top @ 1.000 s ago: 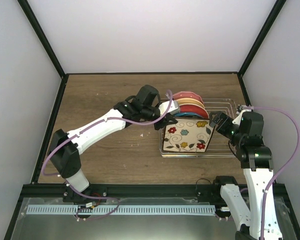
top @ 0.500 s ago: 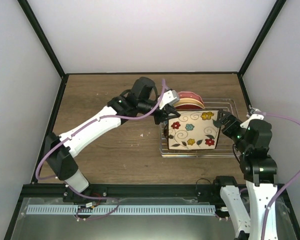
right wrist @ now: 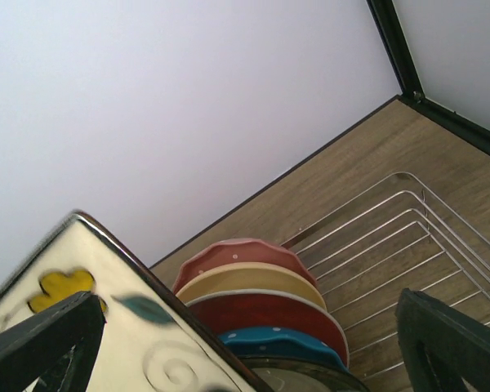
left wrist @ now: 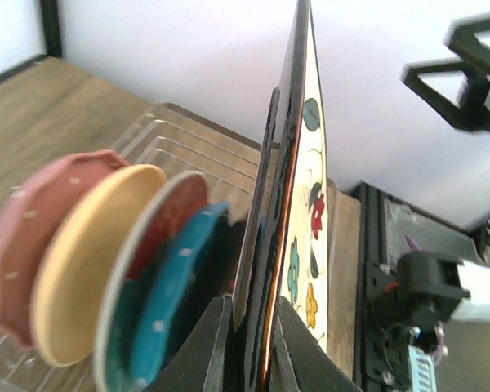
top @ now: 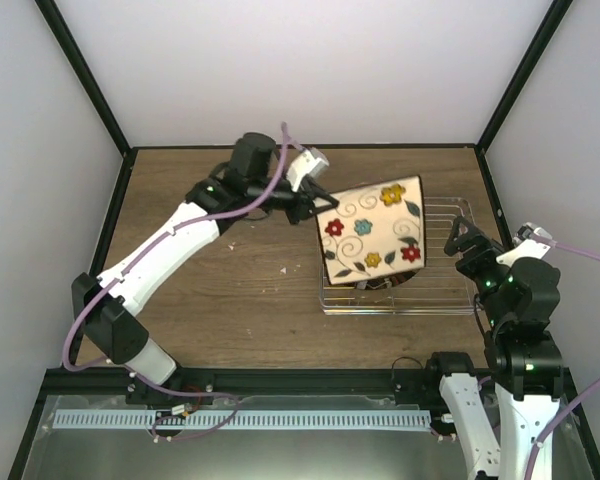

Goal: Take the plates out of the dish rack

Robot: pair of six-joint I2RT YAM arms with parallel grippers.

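My left gripper [top: 316, 206] is shut on the left edge of the square cream floral plate [top: 372, 228] and holds it tilted in the air above the dish rack [top: 448, 292]. In the left wrist view the plate's dark rim [left wrist: 271, 269] is clamped between my fingers [left wrist: 208, 347]. Behind it, plates still stand in the rack: pink-red scalloped [right wrist: 241, 253], orange-yellow [right wrist: 253, 282], red [right wrist: 261, 314], teal polka-dot [right wrist: 279, 341] and one with a dark rim [right wrist: 310, 380]. My right gripper [top: 467, 240] hangs open over the rack's right end, apart from the lifted plate.
The wire rack [right wrist: 392, 237] lies at the right of the wooden table [top: 220, 280], midway between front and back, near the right wall and the black corner post [top: 510, 100]. Bare rack wires show to the right of the standing plates.
My left gripper has lifted the square floral plate up and back-left out of the rack. The right gripper has drawn away to the right of the plate's edge.
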